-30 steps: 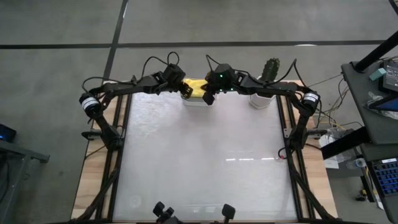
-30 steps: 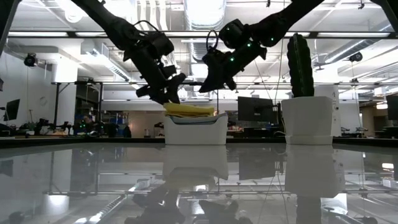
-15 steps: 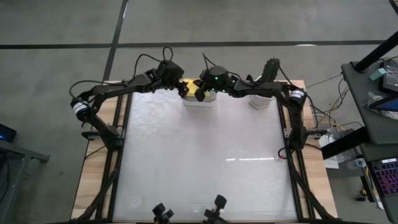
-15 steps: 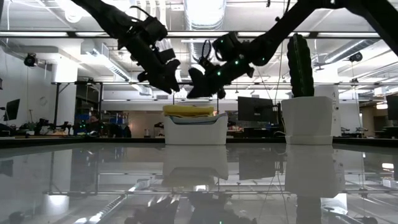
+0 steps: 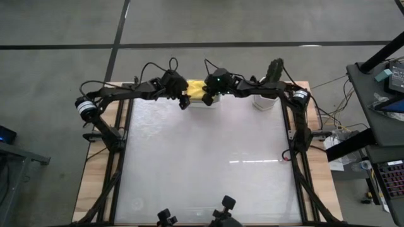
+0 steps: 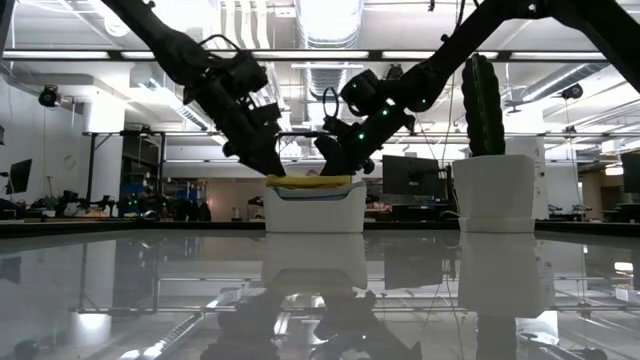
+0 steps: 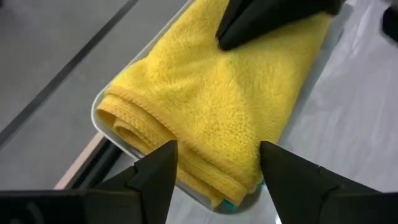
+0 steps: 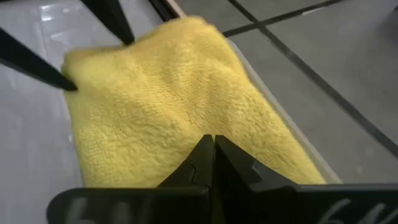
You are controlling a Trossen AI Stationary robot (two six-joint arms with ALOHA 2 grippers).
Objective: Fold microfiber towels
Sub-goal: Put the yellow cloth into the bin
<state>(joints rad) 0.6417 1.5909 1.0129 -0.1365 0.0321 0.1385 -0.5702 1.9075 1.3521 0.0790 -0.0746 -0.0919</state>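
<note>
overhead, the folded yellow towel (image 5: 197,89) lies on top in the white tub (image 5: 201,103) at the table's far edge, the left gripper (image 5: 184,99) part open at its one end and the right gripper (image 5: 207,98) pressed together, empty, on its other. level across the table, a blue edge shows under the yellow, beside the potted cactus (image 6: 484,92). up close, both wrists show it folded, so little seems left; no writing shows.

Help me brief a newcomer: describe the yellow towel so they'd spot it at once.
Find the white tub at the table's far edge, left of the cactus pot. The folded yellow towel lies on top, the scene's only bright yellow thing.
</note>
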